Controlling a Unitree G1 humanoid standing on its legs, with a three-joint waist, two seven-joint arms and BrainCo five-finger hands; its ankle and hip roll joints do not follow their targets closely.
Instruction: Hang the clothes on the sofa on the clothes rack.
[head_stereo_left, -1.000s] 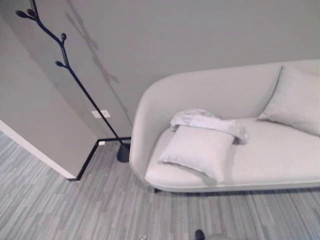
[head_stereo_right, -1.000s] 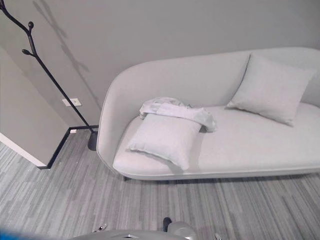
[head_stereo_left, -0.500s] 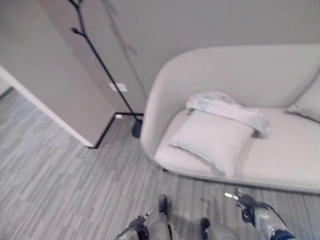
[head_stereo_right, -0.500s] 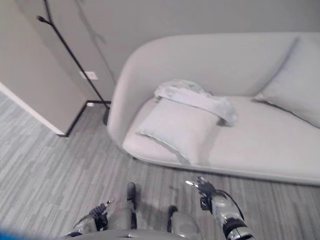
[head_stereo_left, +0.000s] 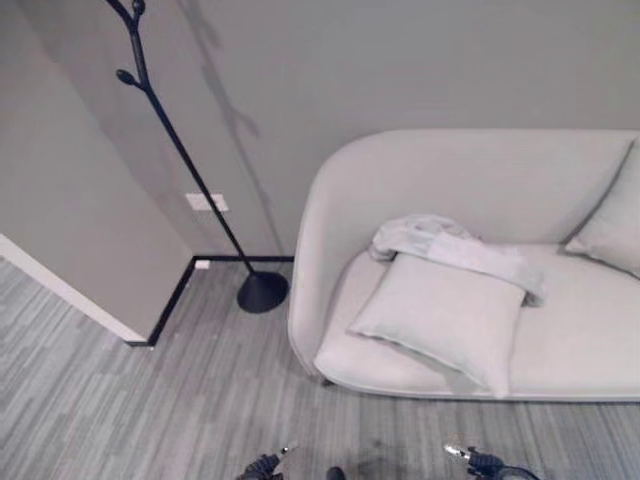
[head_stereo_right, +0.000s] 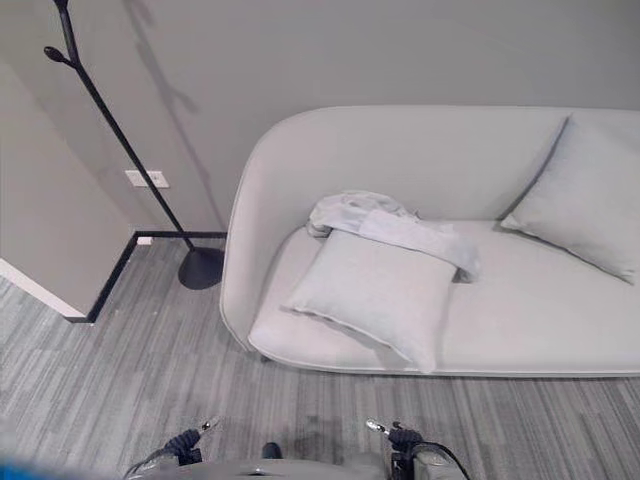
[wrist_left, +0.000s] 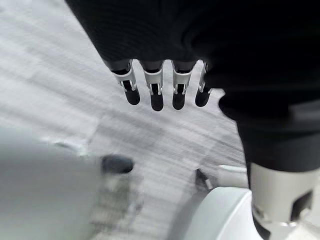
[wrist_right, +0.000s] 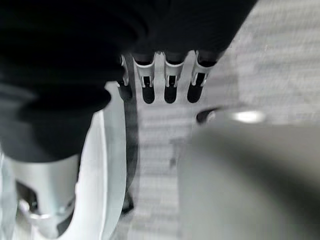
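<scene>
A crumpled pale grey garment (head_stereo_left: 445, 246) lies on the seat of the light sofa (head_stereo_left: 470, 175), against the backrest and draped over the top edge of a square cushion (head_stereo_left: 440, 318). The black clothes rack (head_stereo_left: 180, 160) with knobbed branches stands left of the sofa by the wall, its round base (head_stereo_left: 262, 292) on the floor. My left hand (head_stereo_right: 182, 444) and right hand (head_stereo_right: 402, 438) hang low in front of the sofa, far from the garment. In the wrist views the left fingers (wrist_left: 156, 95) and right fingers (wrist_right: 170, 87) are straight and hold nothing.
A second cushion (head_stereo_right: 580, 208) leans at the sofa's right end. A wall corner with a dark skirting line (head_stereo_left: 170, 305) juts out left of the rack. Grey striped carpet (head_stereo_left: 150, 400) stretches between me and the sofa.
The whole picture has shifted, so the camera has moved. My right arm, seen higher in front of the sofa half a second ago, now sits at the bottom edge. The garment has not moved.
</scene>
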